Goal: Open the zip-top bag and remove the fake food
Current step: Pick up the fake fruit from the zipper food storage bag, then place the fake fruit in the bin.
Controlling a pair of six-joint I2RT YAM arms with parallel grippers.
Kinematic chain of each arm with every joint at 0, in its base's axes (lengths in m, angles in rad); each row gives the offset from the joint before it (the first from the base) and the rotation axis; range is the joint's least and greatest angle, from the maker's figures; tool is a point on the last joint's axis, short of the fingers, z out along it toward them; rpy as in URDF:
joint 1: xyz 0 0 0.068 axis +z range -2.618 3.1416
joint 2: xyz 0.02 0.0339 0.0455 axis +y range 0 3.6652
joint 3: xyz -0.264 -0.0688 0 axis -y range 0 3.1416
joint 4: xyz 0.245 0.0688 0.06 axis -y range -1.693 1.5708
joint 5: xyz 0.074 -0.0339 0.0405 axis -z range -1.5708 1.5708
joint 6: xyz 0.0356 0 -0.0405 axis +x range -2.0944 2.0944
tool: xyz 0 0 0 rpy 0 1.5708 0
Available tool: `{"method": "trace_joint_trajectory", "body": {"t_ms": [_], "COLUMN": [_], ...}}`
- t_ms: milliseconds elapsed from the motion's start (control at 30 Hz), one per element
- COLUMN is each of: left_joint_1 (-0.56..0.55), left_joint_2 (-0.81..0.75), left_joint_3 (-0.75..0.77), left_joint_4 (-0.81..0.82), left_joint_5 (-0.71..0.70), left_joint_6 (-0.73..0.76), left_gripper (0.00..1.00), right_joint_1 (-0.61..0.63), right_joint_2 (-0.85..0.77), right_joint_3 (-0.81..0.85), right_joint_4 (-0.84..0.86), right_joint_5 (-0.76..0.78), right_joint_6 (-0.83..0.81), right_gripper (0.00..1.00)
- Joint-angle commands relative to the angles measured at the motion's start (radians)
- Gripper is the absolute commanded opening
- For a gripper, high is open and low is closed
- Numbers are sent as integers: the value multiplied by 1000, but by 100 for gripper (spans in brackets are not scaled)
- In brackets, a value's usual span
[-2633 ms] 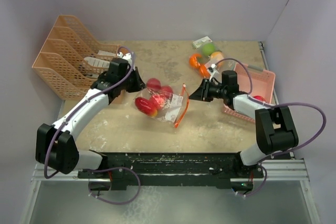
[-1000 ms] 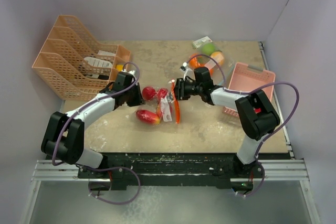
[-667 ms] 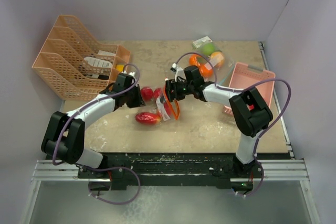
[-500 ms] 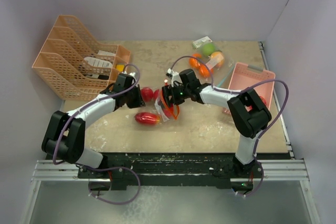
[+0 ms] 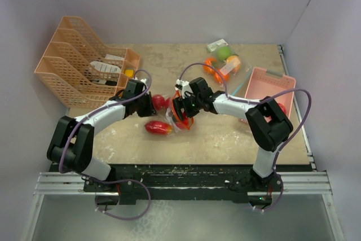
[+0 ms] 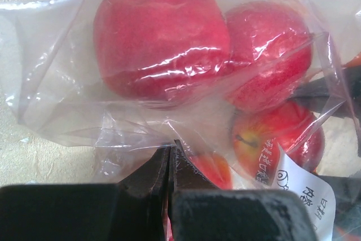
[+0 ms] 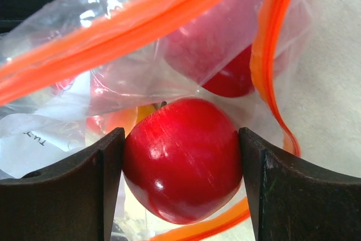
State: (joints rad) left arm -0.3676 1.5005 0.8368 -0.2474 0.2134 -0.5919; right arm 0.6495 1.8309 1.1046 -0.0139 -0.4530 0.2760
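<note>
Nearby, pink basket; film over apples.

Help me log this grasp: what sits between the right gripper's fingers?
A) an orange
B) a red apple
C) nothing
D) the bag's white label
B: in the right wrist view a red apple fills the gap between the right gripper's fingers, flush against both, at the mouth of the bag.

Soft, even light from above leaves only faint shadows, while white glare streaks the crinkled zip-top bag up close.
</note>
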Motion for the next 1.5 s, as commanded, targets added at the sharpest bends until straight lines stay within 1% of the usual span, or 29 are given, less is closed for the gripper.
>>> {"method": "trace_joint_trajectory", "body": {"t_ms": [0, 167, 333, 433, 600, 633, 767, 833, 933, 1133, 1200, 1300, 1333, 1467], "left_joint_1": [3, 2, 3, 4, 3, 4, 3, 4, 3, 3, 3, 3, 2, 3], "left_joint_2": [2, -5, -14, -12, -10, -8, -14, -18, -20, -14, -15, -17, -19, -17], "left_joint_3": [8, -1, -14, -20, -15, -15, -21, -27, -36, -42, -41, -45, -47, -51], "left_joint_4": [38, 37, 35, 42, 45, 45, 45, 46, 50, 66, 66, 67, 66, 71], "left_joint_5": [11, 13, 12, 18, 23, 22, 22, 20, 17, 26, 25, 24, 24, 26], "left_joint_6": [-17, -19, -15, -17, -15, -14, -14, -14, -17, -25, -24, -23, -23, -25], "left_gripper": [0, 0, 0, 0, 0, 0, 0, 0, 0, 0, 0, 0, 0, 0], "right_joint_1": [-27, -186, -354, -474, -683, -707, -740, -746, -754, -756, -757, -757, -758, -757], "right_joint_2": [-58, -170, -326, -381, -428, -430, -449, -463, -483, -497, -503, -507, -510, -529], "right_joint_3": [-11, -13, 8, 17, 34, 35, -9, -35, -58, -60, -61, -62, -62, -54], "right_joint_4": [-122, -137, -160, -177, -240, -256, -279, -285, -293, -316, -327, -345, -348, -345], "right_joint_5": [96, 46, 44, 30, 77, 99, 188, 239, 315, 387, 424, 469, 476, 467], "right_joint_6": [-21, 15, 28, 49, 89, 99, 129, 134, 135, 148, 162, 180, 182, 171], "right_gripper": [57, 57, 57, 57, 57, 57, 61, 67, 71, 74, 79, 91, 93, 94]}}
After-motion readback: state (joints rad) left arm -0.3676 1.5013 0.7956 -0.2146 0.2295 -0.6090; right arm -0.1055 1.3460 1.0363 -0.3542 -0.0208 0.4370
